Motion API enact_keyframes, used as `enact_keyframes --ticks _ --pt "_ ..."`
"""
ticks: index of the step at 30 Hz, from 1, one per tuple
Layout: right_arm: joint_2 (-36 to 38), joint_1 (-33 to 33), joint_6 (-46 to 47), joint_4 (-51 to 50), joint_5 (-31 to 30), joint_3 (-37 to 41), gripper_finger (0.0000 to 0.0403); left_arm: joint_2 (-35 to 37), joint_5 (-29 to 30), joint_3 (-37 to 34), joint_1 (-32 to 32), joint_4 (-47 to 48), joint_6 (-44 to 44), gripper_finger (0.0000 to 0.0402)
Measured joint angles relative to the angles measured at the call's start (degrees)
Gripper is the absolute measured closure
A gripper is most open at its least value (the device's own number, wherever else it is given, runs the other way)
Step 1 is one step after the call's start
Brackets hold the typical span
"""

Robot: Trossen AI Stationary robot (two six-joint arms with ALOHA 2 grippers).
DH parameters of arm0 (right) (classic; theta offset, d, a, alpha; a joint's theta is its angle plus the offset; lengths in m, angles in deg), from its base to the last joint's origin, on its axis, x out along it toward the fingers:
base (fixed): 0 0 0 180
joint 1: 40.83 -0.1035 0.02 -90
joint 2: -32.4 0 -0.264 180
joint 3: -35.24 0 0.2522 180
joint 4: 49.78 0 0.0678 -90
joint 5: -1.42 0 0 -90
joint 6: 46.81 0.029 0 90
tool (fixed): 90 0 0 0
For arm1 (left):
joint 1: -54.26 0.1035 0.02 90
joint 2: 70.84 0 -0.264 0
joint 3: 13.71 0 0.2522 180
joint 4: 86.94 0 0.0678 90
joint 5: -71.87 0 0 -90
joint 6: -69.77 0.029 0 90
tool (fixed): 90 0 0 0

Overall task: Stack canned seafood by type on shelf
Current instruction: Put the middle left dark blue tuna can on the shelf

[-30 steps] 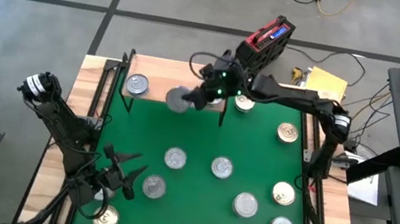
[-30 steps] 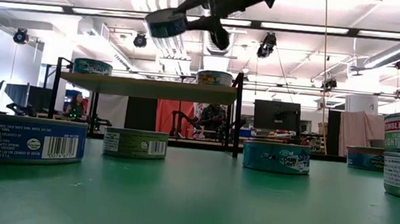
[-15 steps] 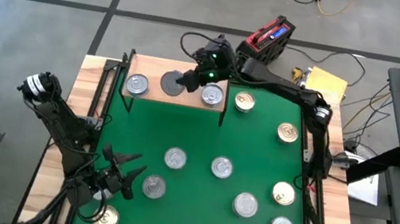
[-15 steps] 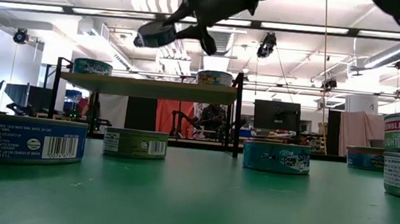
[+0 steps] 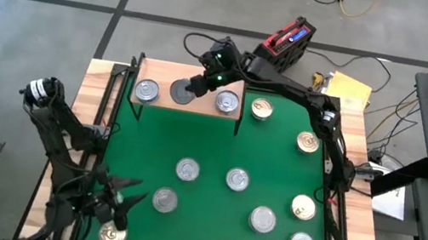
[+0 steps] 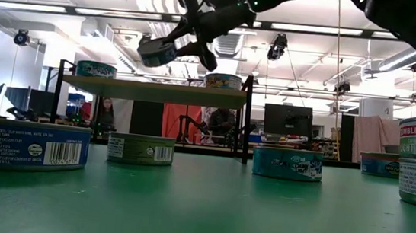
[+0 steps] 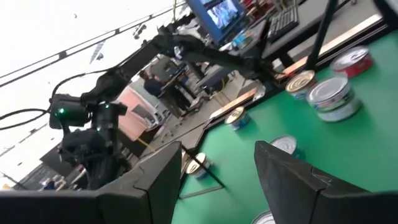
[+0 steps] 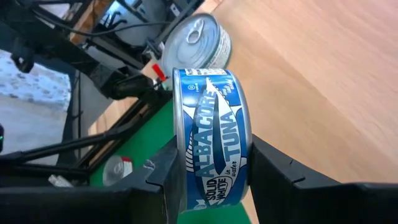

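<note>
While the right gripper (image 5: 191,88) hangs over the shelf (image 5: 165,74), its two fingers (image 8: 163,168) pinch a blue-labelled tuna tin (image 8: 211,140) between them, one pad on each flat face, the printed side wall showing in the gap. The jaws stand only as far apart as the tin is thick. In the low view the tin (image 6: 157,52) is tilted and clear of the board, above the stretch between the two tins already standing there; nothing shows it touching the wood.

Handling, as a judgement: the tin is rigid metal and will not yield under the pads. Its smooth lid and base could slide if the grip slackens while it is held on edge. It looks compact and moderately heavy for its size. A hold across the flat faces serves for carrying; it must be levelled before release, or it may land on its rim and roll.

On the shelf, a silver-topped tin (image 5: 146,90) stands at the left end and a second tin (image 5: 227,101) at the right. A gold-topped tin (image 5: 261,109) sits on the green mat (image 5: 211,141) just beside the shelf. Further tins are scattered over the mat.

The left gripper (image 5: 109,201) is moving near the mat's near-left corner, fingers spread and empty, beside a gold-topped tin (image 5: 111,234).
</note>
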Motion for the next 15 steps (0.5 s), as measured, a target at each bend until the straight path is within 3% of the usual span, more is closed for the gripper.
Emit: enact_keyframes --ticks 6,15 --pt "-0.28 1.48 1.45 -0.70 0.17 0.00 0.0268 0.01 -6.76 -0.39 -0.15 0.21 -3.62 0.0214" --pt "-0.60 2.60 4.80 -1.15 1.08 0.16 0.0268 -0.02 -6.59 -3.11 0.25 0.16 -9.16 0.0214"
